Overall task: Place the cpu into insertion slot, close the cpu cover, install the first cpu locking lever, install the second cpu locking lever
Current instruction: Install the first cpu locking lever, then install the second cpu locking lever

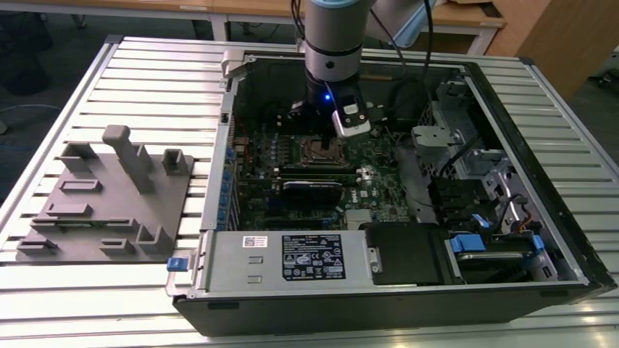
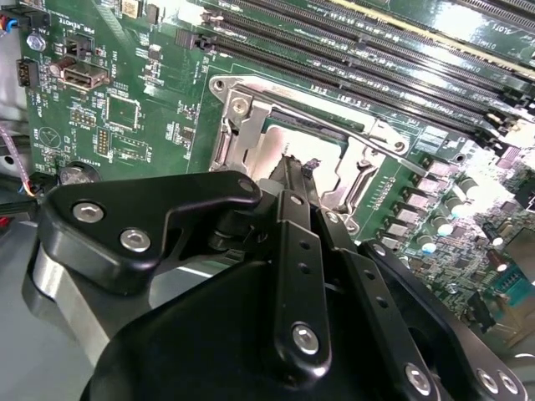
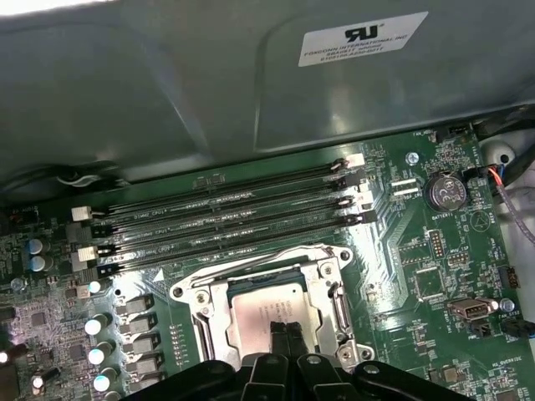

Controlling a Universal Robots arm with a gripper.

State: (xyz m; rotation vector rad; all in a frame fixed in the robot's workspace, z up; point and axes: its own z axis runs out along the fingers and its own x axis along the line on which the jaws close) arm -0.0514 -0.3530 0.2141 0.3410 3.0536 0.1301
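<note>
The cpu (image 3: 255, 311), a square chip with a dull silver top, lies in the insertion slot (image 1: 324, 151) on the green motherboard. The cpu cover (image 3: 216, 311), a silver frame, appears to lie flat around the chip. A thin wire lever (image 3: 251, 266) runs along the slot's edge beside the memory slots. My gripper (image 3: 285, 336) hangs right over the chip with its black fingers shut together, tips at or just above the metal top and nothing between them. In the second wrist view the gripper (image 2: 294, 174) points at the slot (image 2: 251, 125) from close by.
My arm (image 1: 332, 43) reaches down into the open computer case (image 1: 541, 145) on a slatted table. Long black memory slots (image 3: 226, 213) and the case wall (image 3: 167, 83) lie beyond the socket. A coin battery (image 3: 443, 190) sits nearby. A grey fixture (image 1: 106, 196) stands at the exterior view's left.
</note>
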